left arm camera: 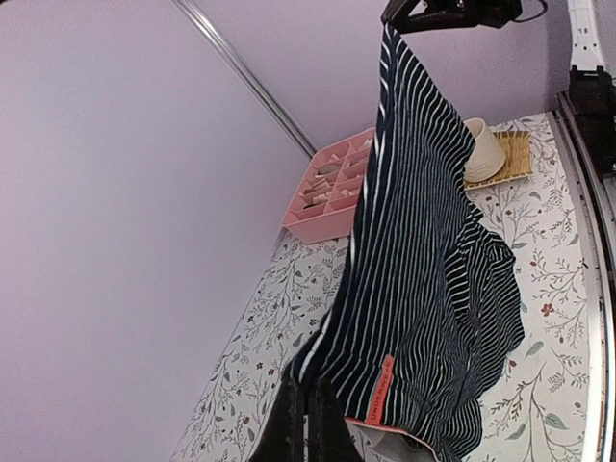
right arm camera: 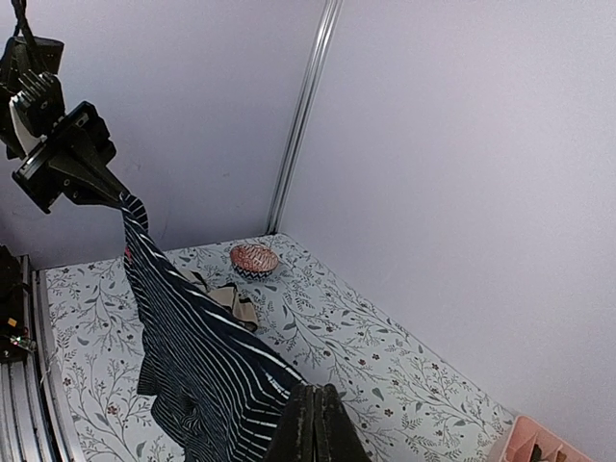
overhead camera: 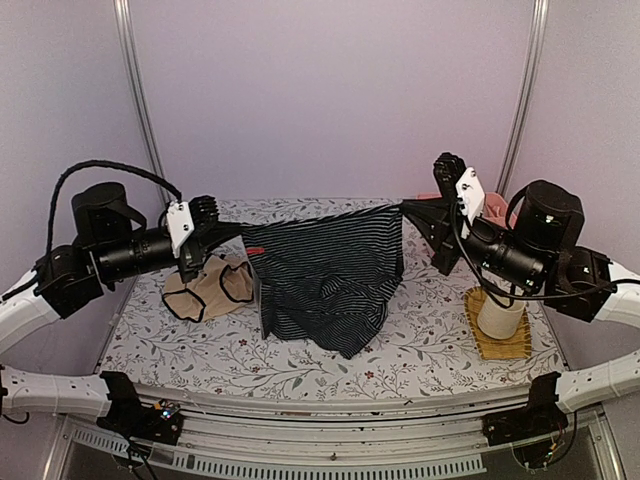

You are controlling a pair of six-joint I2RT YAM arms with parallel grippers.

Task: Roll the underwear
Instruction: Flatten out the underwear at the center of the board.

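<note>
The dark navy striped underwear hangs stretched in the air between both grippers, its lower part drooping to the table. My left gripper is shut on its left waistband corner, and my right gripper is shut on its right corner. In the left wrist view the shut fingers pinch the striped cloth near an orange label. In the right wrist view the shut fingers hold the cloth. The beige underwear with black edging lies crumpled on the table at the left, under the left gripper.
A white cup stands on a yellow woven mat at the right. A pink compartment tray sits at the back right corner. A round reddish-pink bowl lies at the far back left. Walls close the table on three sides.
</note>
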